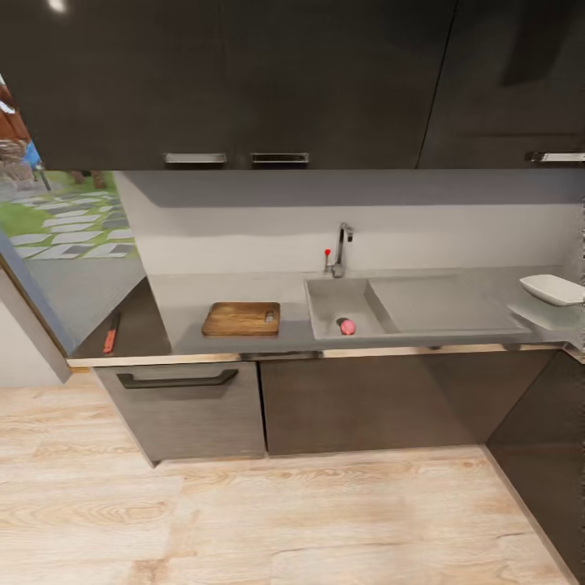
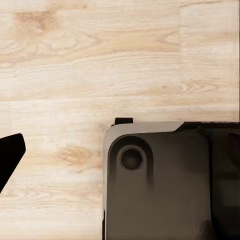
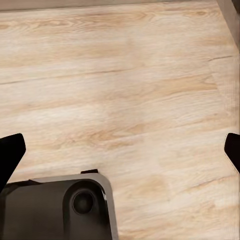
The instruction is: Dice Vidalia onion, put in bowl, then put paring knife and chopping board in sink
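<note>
Fingers (image 3: 11,150) of the right gripper (image 3: 120,150) spread wide, holding nothing.

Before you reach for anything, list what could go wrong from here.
1. The knife lies near the counter's front edge on the far left; a clumsy grab could push it off onto the floor.
2. The onion is round and sits down in the sink, so it may roll away from the fingers.
3. The bowl sits far right, well apart from the board, so diced pieces may spill in transit.
</note>
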You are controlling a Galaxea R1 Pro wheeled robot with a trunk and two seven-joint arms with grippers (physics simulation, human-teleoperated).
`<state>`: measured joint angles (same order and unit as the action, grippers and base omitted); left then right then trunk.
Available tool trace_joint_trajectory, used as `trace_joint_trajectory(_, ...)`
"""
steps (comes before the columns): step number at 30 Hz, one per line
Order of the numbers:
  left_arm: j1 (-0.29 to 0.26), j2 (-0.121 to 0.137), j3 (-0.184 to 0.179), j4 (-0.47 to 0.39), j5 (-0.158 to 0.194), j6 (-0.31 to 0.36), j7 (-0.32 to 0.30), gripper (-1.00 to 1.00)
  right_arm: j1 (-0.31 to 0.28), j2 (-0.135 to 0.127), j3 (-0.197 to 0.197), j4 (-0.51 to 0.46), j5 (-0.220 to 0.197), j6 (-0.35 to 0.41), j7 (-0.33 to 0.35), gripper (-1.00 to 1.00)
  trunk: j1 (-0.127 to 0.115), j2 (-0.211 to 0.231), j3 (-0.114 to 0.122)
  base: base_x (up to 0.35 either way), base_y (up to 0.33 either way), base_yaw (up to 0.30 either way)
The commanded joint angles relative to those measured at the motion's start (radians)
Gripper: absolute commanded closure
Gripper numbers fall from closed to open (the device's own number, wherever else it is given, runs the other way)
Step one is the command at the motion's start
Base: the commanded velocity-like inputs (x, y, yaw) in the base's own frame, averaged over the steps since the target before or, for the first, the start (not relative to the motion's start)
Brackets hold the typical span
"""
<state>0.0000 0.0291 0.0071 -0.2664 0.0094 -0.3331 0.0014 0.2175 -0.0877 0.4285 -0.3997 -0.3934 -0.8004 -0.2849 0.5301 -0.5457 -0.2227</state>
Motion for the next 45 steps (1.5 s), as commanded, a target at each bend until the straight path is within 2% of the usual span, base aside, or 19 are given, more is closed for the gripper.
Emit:
trace_joint_trajectory(1, 0.000, 0.000, 0.001, -0.001, 0.001, -0.002, 0.000, -1.00, 0.000, -0.001, 0.009, -0.002, -0.004, 0.000, -0.008, -1.00, 0.000, -0.001, -0.001, 0.000, -0.318, 0.000)
trace_joint_trajectory(25, 0.000, 0.000, 0.001, -0.001, 0.001, -0.001, 0.000, -1.00, 0.000, 0.000, 0.009, -0.002, -0.004, 0.000, -0.008, -1.00, 0.000, -0.001, -0.001, 0.000, -0.318, 0.000)
trace_joint_trajectory(33, 0.000, 0.000, 0.001, -0.001, 0.001, -0.001, 0.000, -1.00, 0.000, 0.034, 0.010, -0.002, -0.003, -0.001, -0.005, -1.00, 0.000, -0.001, -0.001, 0.039, -0.311, 0.000)
trace_joint_trajectory(45, 0.000, 0.000, 0.001, -0.001, 0.001, -0.003, 0.000, -1.00, -0.004, 0.027, 0.009, -0.024, -0.001, -0.002, 0.001, -1.00, 0.000, -0.001, -0.001, 0.044, -0.064, 0.000)
